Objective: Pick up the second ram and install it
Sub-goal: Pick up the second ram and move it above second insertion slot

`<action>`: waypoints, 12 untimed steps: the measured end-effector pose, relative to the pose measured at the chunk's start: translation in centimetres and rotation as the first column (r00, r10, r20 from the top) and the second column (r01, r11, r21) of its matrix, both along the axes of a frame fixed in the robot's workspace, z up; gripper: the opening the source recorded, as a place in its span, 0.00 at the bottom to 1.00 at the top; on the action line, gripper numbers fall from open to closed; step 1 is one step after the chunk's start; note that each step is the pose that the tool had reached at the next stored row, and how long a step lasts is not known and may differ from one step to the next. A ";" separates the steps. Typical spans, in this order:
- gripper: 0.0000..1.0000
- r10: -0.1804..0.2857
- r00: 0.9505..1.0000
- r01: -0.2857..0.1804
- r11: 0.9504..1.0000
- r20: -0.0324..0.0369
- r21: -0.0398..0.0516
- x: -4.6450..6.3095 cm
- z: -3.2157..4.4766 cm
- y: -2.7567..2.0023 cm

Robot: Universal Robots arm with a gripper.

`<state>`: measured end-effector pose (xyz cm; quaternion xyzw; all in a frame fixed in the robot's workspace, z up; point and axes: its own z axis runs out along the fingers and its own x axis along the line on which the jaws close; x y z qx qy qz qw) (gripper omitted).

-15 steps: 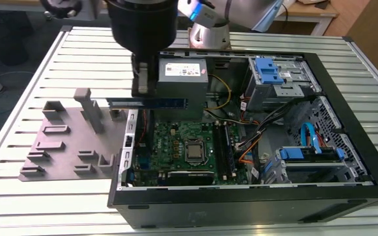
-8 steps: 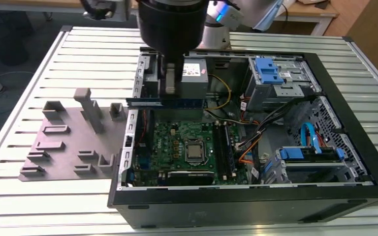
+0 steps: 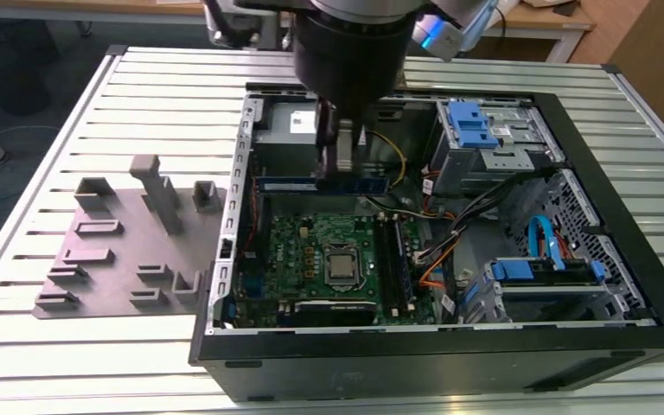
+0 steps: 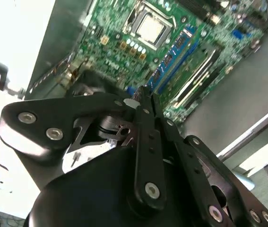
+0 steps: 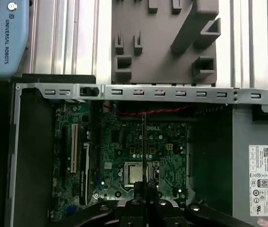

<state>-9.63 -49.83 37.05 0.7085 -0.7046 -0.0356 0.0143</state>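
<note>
The second ram (image 3: pixel 309 184), a long thin blue-green stick, hangs level inside the open computer case (image 3: pixel 609 285), above the motherboard's (image 3: pixel 303 246) far edge. My gripper (image 3: pixel 341 171) comes straight down from above and is shut on the stick near its middle. In the first wrist view the stick (image 5: pixel 144 142) shows edge-on as a thin dark line running out from the gripper (image 5: pixel 145 191) over the processor (image 5: pixel 134 172). In the second wrist view the stick (image 4: pixel 171 59) reaches out from the gripper (image 4: pixel 141 97) as a blue strip. The long black memory slots (image 3: pixel 399 255) lie beside the processor (image 3: pixel 341 266).
A grey fixture plate (image 3: pixel 113 259) with upright posts sits on the slatted table (image 3: pixel 136 86) at the exterior view's left. Inside the case are a drive cage with a blue clip (image 3: pixel 470 125), loose cables (image 3: pixel 448 220) and a blue-railed bay (image 3: pixel 539 272).
</note>
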 end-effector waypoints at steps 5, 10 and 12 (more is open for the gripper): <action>0.11 0.000 1.000 0.000 1.000 0.000 0.000 2.0 -1.08 0.01; 0.11 0.000 1.000 0.000 1.000 0.000 0.000 4.3 -2.96 -0.32; 0.11 0.000 1.000 0.000 1.000 0.000 0.000 4.6 -3.32 -0.44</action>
